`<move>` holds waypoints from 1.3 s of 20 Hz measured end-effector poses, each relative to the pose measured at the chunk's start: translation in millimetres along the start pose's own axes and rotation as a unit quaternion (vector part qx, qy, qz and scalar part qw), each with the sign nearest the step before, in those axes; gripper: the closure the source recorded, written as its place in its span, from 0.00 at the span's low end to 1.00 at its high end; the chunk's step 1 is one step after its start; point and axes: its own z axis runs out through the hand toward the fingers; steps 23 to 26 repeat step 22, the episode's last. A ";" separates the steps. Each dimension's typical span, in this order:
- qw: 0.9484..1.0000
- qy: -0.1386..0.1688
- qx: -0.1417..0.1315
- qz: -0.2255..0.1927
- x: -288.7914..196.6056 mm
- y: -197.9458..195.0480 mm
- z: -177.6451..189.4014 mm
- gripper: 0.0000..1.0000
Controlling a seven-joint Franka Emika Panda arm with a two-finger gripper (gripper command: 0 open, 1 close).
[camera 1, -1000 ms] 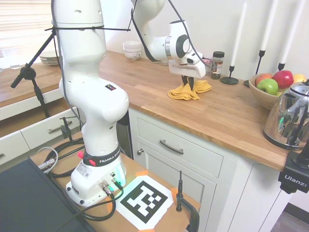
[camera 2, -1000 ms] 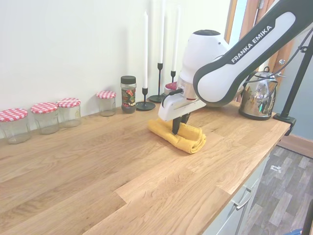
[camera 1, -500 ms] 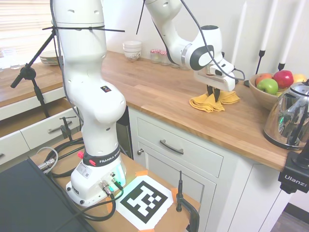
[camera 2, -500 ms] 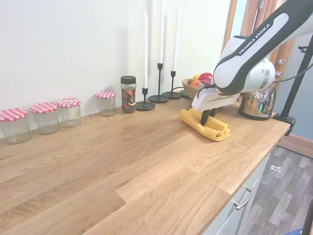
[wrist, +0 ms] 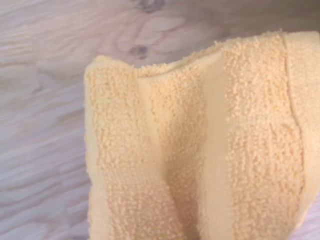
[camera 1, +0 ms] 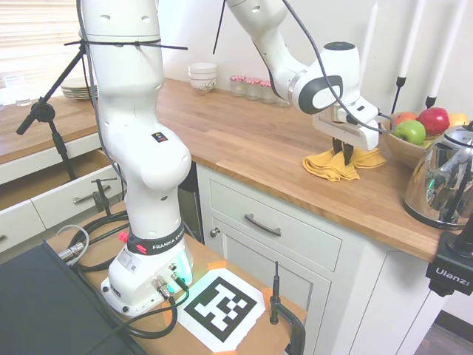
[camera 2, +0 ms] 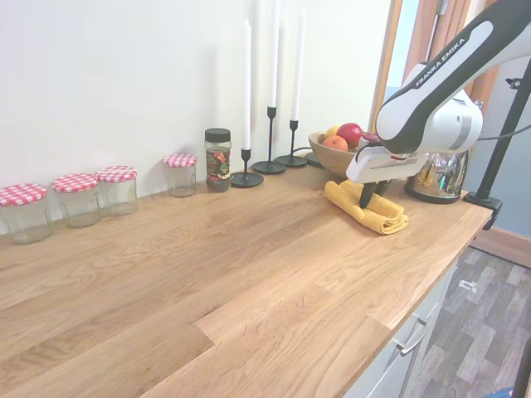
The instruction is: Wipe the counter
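Note:
The counter (camera 1: 244, 137) is a long warm-brown butcher-block top over white cabinets, seen also from the other side as the counter (camera 2: 207, 274). A folded yellow cloth (camera 1: 334, 166) lies on it close to the fruit bowl. My gripper (camera 1: 344, 154) points down at a slight tilt with its dark fingers pinched together on the cloth's upper fold. In the second exterior view the gripper (camera 2: 368, 196) presses into the middle of the yellow cloth (camera 2: 375, 214). The wrist view is nearly filled by the cloth (wrist: 200, 150), with bare wood around it.
A fruit bowl (camera 1: 403, 144) with apples and a steel kettle (camera 1: 445, 181) stand just beyond the cloth. Candlesticks (camera 2: 270, 162), a spice jar (camera 2: 217, 159) and checked-lid jars (camera 2: 116, 189) line the wall. Stacked white bowls (camera 1: 202, 76) sit at the far end.
The gripper has slid the yellow cloth along the counter, away from the spice jar and towards the fruit bowl and kettle.

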 end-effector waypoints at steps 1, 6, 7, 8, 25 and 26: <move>1.000 0.000 -0.001 -0.001 0.5 0.9 -0.6 0.00; 1.000 0.003 -0.006 -0.004 2.5 4.9 -9.4 0.00; 1.000 0.005 -0.005 -0.003 2.9 5.2 -13.0 0.00; 1.000 0.007 -0.005 -0.003 3.1 5.4 -16.8 0.00; 1.000 0.024 -0.002 0.004 10.9 22.1 -64.5 0.00; 1.000 0.024 -0.002 0.004 10.9 22.1 -64.5 0.00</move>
